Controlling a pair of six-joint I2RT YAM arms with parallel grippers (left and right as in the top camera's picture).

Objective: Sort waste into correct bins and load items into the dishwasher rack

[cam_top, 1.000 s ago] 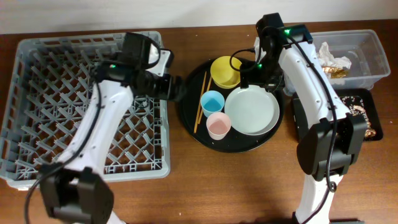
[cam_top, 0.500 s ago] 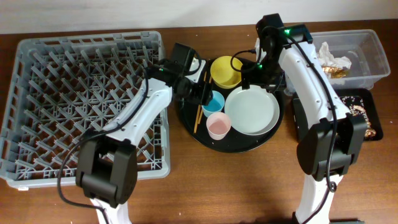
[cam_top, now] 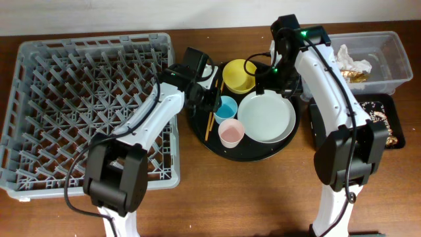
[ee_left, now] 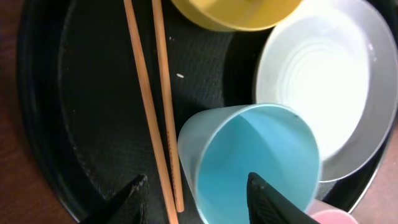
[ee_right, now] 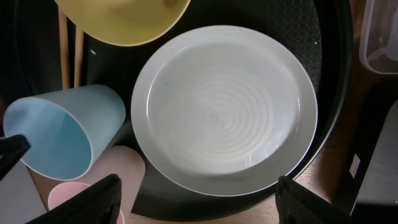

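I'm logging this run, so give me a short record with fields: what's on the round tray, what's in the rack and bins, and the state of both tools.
Round black tray: yellow bowl, blue cup, pink cup, plate, two chopsticks
Rack: no dishes visible
Clear tub: white napkins, foil wrapper
Shallow black tray: brownish scraps
Left tool: open, over the blue cup and chopsticks
Right tool: open, above the plate

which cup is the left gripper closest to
The light blue plastic cup: the left gripper straddles its rim; the pale pink plastic cup sits farther away.
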